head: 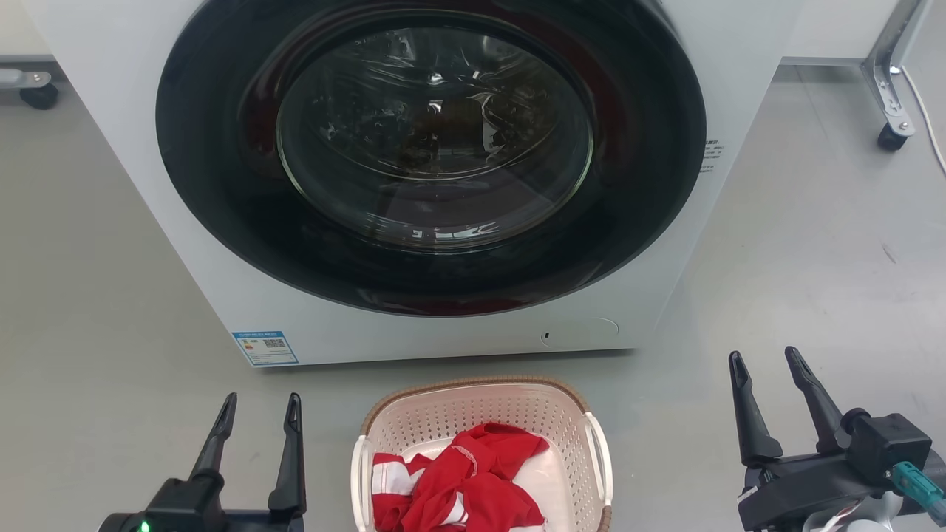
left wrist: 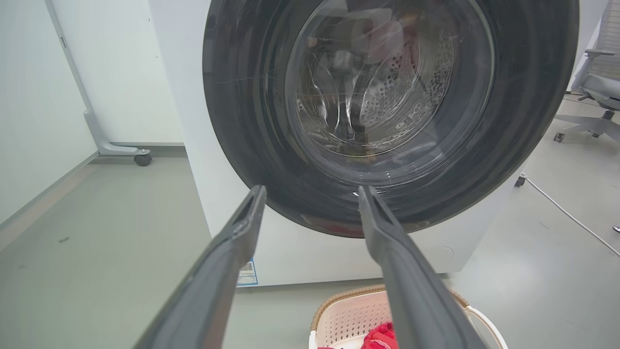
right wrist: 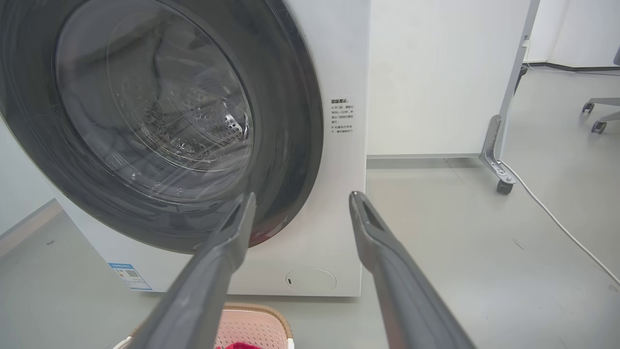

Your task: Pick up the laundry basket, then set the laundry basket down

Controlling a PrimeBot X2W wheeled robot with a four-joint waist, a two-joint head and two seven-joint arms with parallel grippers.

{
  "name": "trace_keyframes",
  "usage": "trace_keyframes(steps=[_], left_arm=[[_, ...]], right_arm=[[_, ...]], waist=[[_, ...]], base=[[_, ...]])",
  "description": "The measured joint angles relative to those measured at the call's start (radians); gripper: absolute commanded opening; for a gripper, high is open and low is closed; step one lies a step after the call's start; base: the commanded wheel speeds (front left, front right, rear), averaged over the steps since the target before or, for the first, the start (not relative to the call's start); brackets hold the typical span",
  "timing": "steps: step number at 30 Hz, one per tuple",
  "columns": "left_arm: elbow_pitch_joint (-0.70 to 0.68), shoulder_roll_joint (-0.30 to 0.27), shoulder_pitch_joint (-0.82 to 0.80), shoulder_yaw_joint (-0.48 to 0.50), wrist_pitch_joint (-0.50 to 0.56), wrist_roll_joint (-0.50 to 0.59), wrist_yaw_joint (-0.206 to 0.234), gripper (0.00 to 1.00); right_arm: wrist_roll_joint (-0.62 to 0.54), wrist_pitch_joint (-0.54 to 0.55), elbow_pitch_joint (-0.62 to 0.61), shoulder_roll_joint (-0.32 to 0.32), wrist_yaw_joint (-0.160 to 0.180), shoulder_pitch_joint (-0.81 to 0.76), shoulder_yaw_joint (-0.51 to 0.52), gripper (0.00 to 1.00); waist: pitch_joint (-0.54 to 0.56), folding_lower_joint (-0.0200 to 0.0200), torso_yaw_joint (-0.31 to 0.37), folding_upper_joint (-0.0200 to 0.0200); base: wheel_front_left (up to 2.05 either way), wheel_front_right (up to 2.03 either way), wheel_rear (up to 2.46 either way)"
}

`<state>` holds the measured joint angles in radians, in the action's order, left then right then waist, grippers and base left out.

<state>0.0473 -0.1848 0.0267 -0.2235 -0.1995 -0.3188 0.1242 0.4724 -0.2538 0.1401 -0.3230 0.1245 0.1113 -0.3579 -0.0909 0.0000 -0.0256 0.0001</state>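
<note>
Cream perforated laundry basket (head: 484,421), brown-rimmed, holds red cloth (head: 465,480).

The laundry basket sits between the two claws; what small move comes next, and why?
Probably bring both arms inward to its side handles: the laundry basket rests on the floor between the left gripper and right gripper, both open and clear of it.

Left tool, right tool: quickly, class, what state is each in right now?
Left tool: open, holding nothing, apart from the laundry basket.
Right tool: open, holding nothing.
</note>
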Motion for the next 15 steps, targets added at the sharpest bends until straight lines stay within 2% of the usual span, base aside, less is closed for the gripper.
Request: trace_keyframes(steps=[9, 10, 15], left_arm=[[-0.013, 0.009, 0.002, 0.011, 0.017, 0.015, 0.0, 1.0], [-0.002, 0.011, 0.003, 0.01, 0.019, 0.014, -0.001, 0.0], [0.029, 0.022, 0.017, 0.009, 0.022, 0.004, -0.003, 0.0]], right_arm=[[-0.015, 0.0, -0.013, 0.008, 0.0, -0.004, 0.015, 1.0], [-0.015, 0.001, -0.003, 0.012, 0.0, -0.004, 0.012, 0.0], [-0.01, 0.007, 0.025, 0.037, -0.003, -0.03, 0.008, 0.0]], waist=[[-0.004, 0.0, -0.001, 0.0], [-0.004, 0.0, -0.001, 0.0], [-0.004, 0.0, -0.001, 0.0]], base=[[0.0, 0.0, 0.0], [0.0, 0.0, 0.0], [0.0, 0.0, 0.0]])
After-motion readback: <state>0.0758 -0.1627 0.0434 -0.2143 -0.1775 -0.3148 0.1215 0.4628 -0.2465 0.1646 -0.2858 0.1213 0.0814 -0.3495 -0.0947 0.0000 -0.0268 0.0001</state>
